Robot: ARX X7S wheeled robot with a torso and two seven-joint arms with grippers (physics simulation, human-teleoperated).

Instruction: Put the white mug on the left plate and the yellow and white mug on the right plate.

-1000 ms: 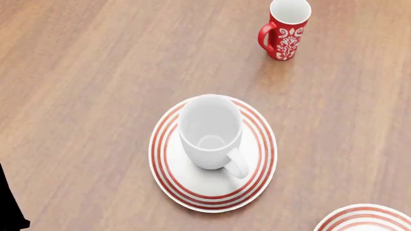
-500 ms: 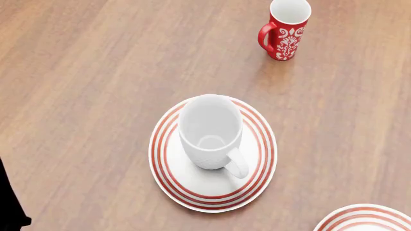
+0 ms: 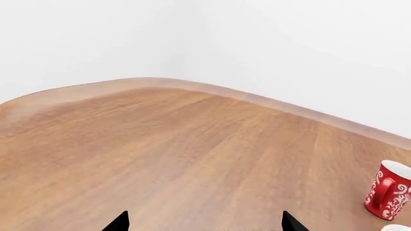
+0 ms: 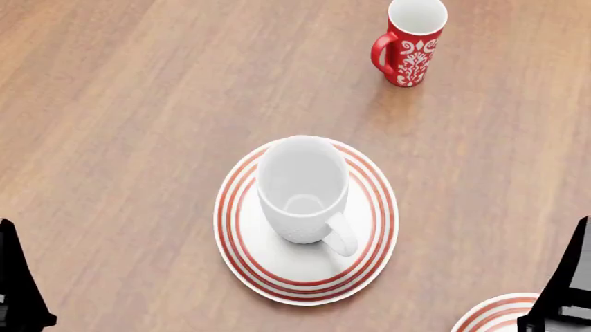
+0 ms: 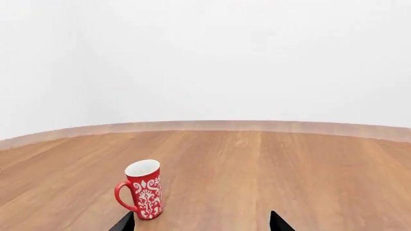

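Note:
The white mug (image 4: 301, 188) stands upright on the left plate (image 4: 232, 232), its handle towards the near right. At the near right edge only a sliver of the right plate (image 4: 488, 317) shows, with nothing visible on that sliver. The yellow and white mug is out of view. My left gripper (image 3: 204, 224) is open over bare wood, and one of its black fingers (image 4: 16, 287) shows at the near left corner. Over the table, my right gripper (image 5: 201, 224) is also open, with a finger (image 4: 565, 283) covering part of the right plate. Neither gripper holds anything.
A tall red mug with a white pattern (image 4: 410, 43) stands upright at the far right, apart from both plates; it also appears in both wrist views, red mug (image 3: 389, 196) and red mug (image 5: 143, 189). The wooden table (image 4: 120, 124) has a rounded far edge before a white wall.
The right gripper has come into view at the near right, covering part of the right plate. The left gripper's finger has risen slightly. Mugs and plates have not moved.

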